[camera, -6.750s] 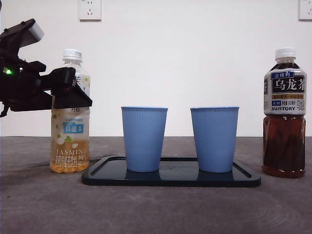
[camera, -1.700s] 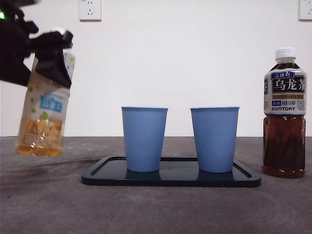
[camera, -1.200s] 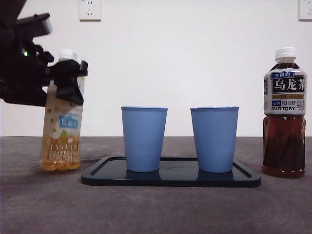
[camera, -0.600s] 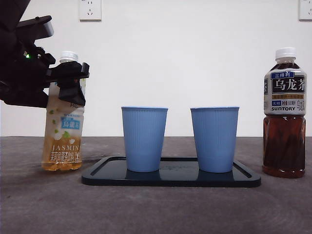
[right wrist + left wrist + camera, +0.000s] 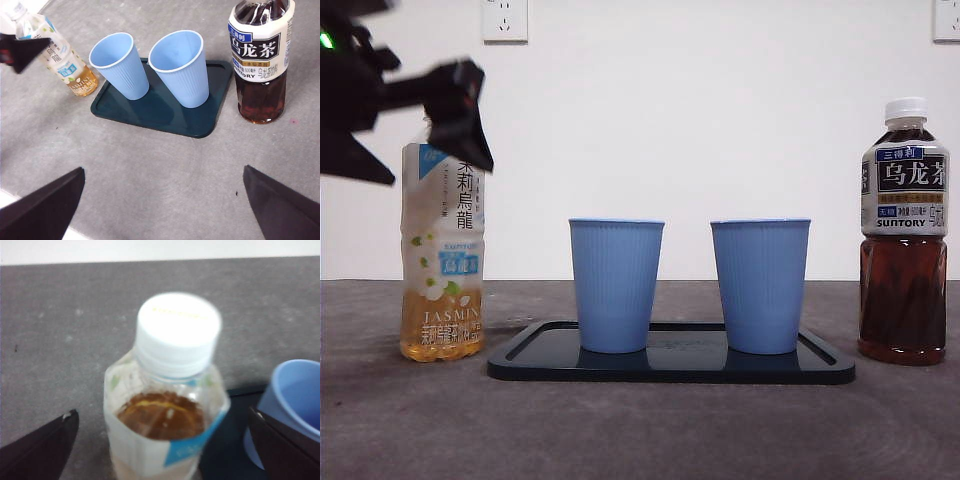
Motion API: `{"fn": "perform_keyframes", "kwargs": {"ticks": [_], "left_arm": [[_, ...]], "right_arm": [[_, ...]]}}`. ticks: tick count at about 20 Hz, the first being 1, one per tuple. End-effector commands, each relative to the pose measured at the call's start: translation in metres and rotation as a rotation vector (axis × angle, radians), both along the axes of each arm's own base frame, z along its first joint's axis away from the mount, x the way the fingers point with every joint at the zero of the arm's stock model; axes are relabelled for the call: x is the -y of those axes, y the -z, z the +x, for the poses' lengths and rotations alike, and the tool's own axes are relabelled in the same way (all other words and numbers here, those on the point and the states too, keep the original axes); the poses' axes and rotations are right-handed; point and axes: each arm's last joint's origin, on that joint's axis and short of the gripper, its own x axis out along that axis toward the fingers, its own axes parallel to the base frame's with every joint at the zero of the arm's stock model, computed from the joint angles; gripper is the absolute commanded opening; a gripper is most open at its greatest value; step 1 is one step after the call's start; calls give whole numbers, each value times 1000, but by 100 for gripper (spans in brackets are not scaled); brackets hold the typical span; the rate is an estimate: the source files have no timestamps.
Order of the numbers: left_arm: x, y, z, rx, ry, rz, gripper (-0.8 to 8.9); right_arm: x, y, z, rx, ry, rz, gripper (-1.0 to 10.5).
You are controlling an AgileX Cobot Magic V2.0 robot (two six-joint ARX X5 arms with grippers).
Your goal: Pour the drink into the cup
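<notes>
The drink, a jasmine tea bottle (image 5: 442, 260) with pale yellow tea, stands upright on the table left of the tray, white cap on. My left gripper (image 5: 457, 105) hovers at its neck, blurred, hiding the cap in the front view. In the left wrist view the bottle (image 5: 165, 405) sits between the jaws of this gripper (image 5: 162, 412), which are open wide and do not touch it. Two empty blue cups (image 5: 615, 285) (image 5: 760, 285) stand on the dark tray (image 5: 670, 368). My right gripper (image 5: 162, 169) is open high above the table's near side.
A dark oolong tea bottle (image 5: 905, 230) with a white cap stands right of the tray. The right wrist view shows the tray (image 5: 160, 112), both cups (image 5: 120, 65) (image 5: 180, 67), the oolong bottle (image 5: 260, 60) and the jasmine bottle (image 5: 65, 60) on grey table.
The jasmine bottle, held tilted above the table earlier, came down and now stands upright by itself. The left gripper has let go of it and moved up toward the cap.
</notes>
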Motion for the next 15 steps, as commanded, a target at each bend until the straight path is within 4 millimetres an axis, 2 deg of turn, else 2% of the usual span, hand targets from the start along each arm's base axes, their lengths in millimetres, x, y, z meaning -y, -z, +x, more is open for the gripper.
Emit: {"fn": "perform_keyframes", "kwargs": {"ticks": [1,5,10,13,15], "left_arm": [[-1,-22,-14,44,25,-29,563],[-11,-56,-49,23,55,-63,562],[-27,-91,-93,-55,213,-92,560],[-37,-105,-117,-92,304,-140,560],[-44,-107,-131,-111,367,-160,560]], "right_arm": [[0,-4,0,19,-8,5,507],[-1,-4,-1,14,-36,22,506],[-2,-5,-1,13,-71,42,506],[-3,-8,0,49,-111,70,506],[-4,-12,1,88,-124,89,506]]}}
